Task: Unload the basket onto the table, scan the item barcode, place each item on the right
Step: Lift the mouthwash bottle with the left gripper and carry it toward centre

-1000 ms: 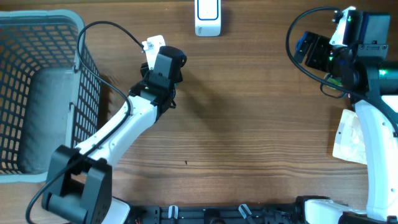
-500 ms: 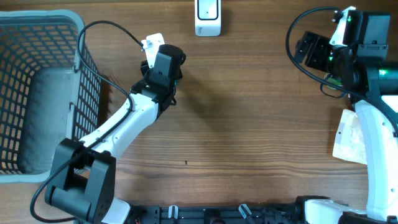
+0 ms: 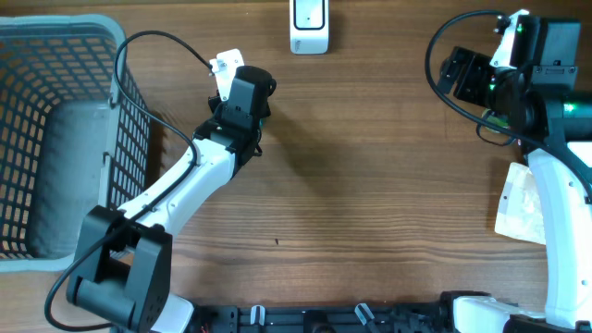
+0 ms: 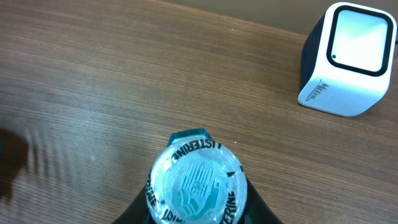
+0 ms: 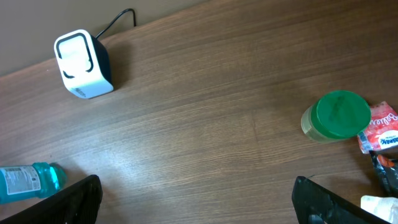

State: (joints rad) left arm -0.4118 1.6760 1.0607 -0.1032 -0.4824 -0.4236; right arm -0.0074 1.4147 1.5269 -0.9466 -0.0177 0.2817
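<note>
The left fingers [image 4: 135, 216] clasp a mouthwash bottle [image 4: 194, 186] near the white scanner [image 4: 345, 59] on the bench [image 4: 93, 74]; the right fingers [image 5: 74, 202] hang wide open, empty.

Item 1: wooden table [image 3: 370, 185], mid-brown, its grain running left to right in the overhead view; its top is filling nearly every frame.
Item 2: plain tan backdrop [image 5: 37, 25], showing beyond the table's far edge in the right wrist view; wall or floor cannot be told.
Item 3: light, falling softly and evenly, leaving a pale sheen on the tabletop.
</note>
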